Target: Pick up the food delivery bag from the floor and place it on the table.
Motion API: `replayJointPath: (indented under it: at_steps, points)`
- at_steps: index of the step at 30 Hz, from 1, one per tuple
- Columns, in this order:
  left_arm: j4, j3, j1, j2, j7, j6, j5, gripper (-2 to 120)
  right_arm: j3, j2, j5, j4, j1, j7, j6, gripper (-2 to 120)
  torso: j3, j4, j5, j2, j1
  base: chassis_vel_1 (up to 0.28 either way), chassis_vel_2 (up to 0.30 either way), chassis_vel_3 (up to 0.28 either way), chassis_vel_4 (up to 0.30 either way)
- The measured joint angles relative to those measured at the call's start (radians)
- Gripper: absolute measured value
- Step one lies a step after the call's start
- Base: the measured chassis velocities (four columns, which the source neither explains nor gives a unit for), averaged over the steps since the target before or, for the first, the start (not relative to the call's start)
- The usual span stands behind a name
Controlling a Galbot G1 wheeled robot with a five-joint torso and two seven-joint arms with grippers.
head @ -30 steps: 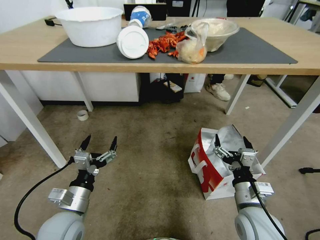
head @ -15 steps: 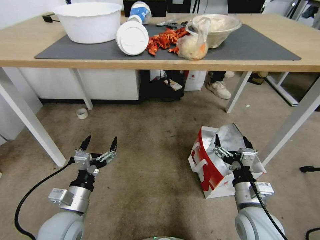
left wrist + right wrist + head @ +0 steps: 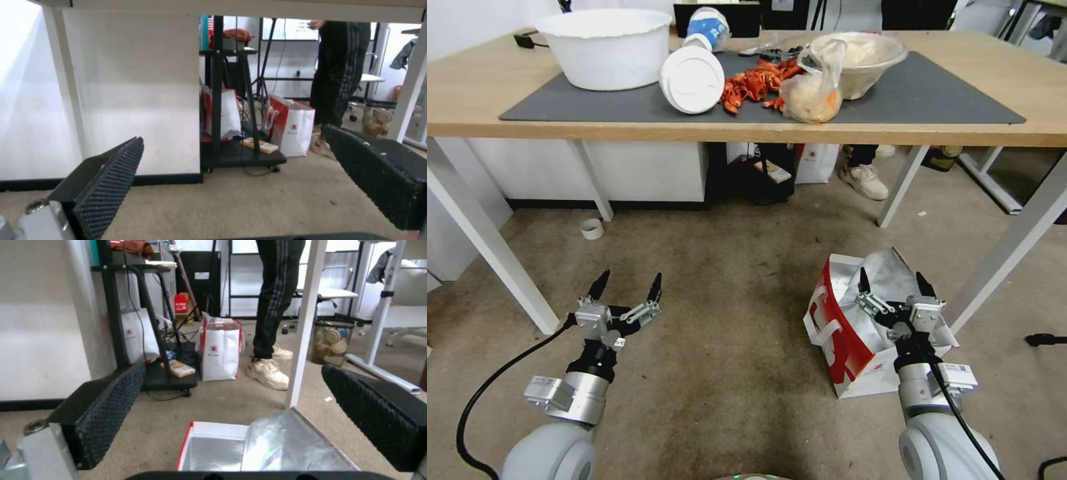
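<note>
Food delivery bag (image 3: 854,333) on floor, writing unreadable, right end effector (image 3: 892,287) above, spread wide, empty

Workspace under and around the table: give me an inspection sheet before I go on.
Surface: table, light wood with a dark grey mat.
Job's things: food delivery bag open on the floor beside a table leg, foil lining showing.
Clutter: white tub, lidded cup on its side, orange scraps, knotted plastic bag, bowl; tape roll on the carpet.
Grippers: left end effector open over bare carpet; right end effector open above the bag's mouth.
Cables: black cable trailing from the left arm.
Surroundings: more bags under the table; a person's legs behind it.
</note>
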Motion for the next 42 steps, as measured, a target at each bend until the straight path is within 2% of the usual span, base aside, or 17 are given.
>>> replayJointPath:
  at_steps: [7, 19, 25, 28, 29, 31, 32, 34, 35, 36, 37, 40, 42]
  points:
    - [0.01, 0.0, -0.006, -0.003, 0.017, -0.035, 0.01, 100, 0.0, -0.005, 0.0, 0.0, 0.003, 0.0, -0.002, 100, 0.0, 0.0, 0.0, 0.001, 0.0, 0.0, 0.0, 0.0, 0.0]
    - [0.008, -0.004, -0.009, 0.005, -0.004, -0.035, 0.011, 100, 0.005, -0.033, 0.008, 0.003, 0.017, 0.0, -0.02, 100, 0.0, 0.0, 0.0, 0.002, 0.0, 0.0, 0.0, 0.0, 0.0]
    - [0.005, -0.006, -0.007, 0.009, -0.006, -0.031, 0.011, 100, 0.013, -0.076, 0.022, -0.004, 0.032, -0.002, -0.038, 100, 0.0, -0.0001, 0.0, 0.003, 0.0, 0.0, 0.0, 0.0, 0.0]
    - [0.005, -0.006, -0.008, 0.012, -0.006, -0.03, 0.011, 100, 0.027, -0.154, 0.058, -0.012, 0.058, -0.005, -0.075, 100, 0.0, -0.0002, 0.0001, 0.003, 0.001, 0.0, 0.0, 0.0, 0.0]
    - [0.005, -0.006, -0.008, 0.012, -0.006, -0.03, 0.011, 100, 0.027, -0.154, 0.058, -0.012, 0.058, -0.005, -0.075, 100, 0.0, -0.0002, 0.0001, 0.003, 0.001, 0.0, 0.0, 0.0, 0.0]
    - [0.003, -0.006, -0.009, 0.016, -0.006, -0.029, 0.011, 100, 0.043, -0.253, 0.128, -0.046, 0.117, -0.005, -0.139, 100, 0.0, 0.0002, 0.0001, 0.003, 0.001, 0.0, 0.0, 0.0, 0.0]
    - [0.003, -0.006, -0.009, 0.016, -0.006, -0.029, 0.011, 100, 0.043, -0.253, 0.128, -0.046, 0.117, -0.005, -0.139, 100, 0.0, 0.0002, 0.0001, 0.003, 0.001, 0.0, 0.0, 0.0, 0.0]
    - [0.002, -0.008, -0.009, 0.018, -0.006, -0.029, 0.01, 100, 0.05, -0.34, 0.222, -0.1, 0.185, -0.005, -0.193, 100, 0.0, 0.0, 0.0004, 0.003, 0.001, 0.0, 0.0, 0.0, 0.0]
    - [0.002, -0.008, -0.009, 0.018, -0.006, -0.029, 0.01, 100, 0.05, -0.34, 0.222, -0.1, 0.185, -0.005, -0.193, 100, 0.0, 0.0, 0.0004, 0.003, 0.001, 0.0, 0.0, 0.0, 0.0]
    - [-0.001, -0.01, -0.006, 0.018, -0.007, -0.029, 0.01, 100, 0.05, -0.396, 0.29, -0.143, 0.232, -0.005, -0.229, 100, 0.0, 0.0001, 0.0001, 0.003, 0.001, 0.0, 0.0, 0.0, 0.0]
    - [-0.001, -0.01, -0.006, 0.018, -0.007, -0.029, 0.01, 100, 0.05, -0.396, 0.29, -0.143, 0.232, -0.005, -0.229, 100, 0.0, 0.0001, 0.0001, 0.003, 0.001, 0.0, 0.0, 0.0, 0.0]
    - [-0.005, -0.017, -0.002, 0.018, -0.008, -0.029, 0.01, 100, 0.033, -0.505, 0.39, -0.25, 0.332, -0.016, -0.294, 100, 0.0, 0.0, 0.0005, 0.003, 0.001, 0.0, 0.0, 0.0, 0.0]
    - [-0.005, -0.019, -0.002, 0.019, -0.011, -0.029, 0.009, 100, 0.024, -0.529, 0.411, -0.277, 0.356, -0.022, -0.311, 100, 0.0, 0.0002, 0.0003, 0.003, 0.001, 0.0, 0.0, 0.0, 0.0]
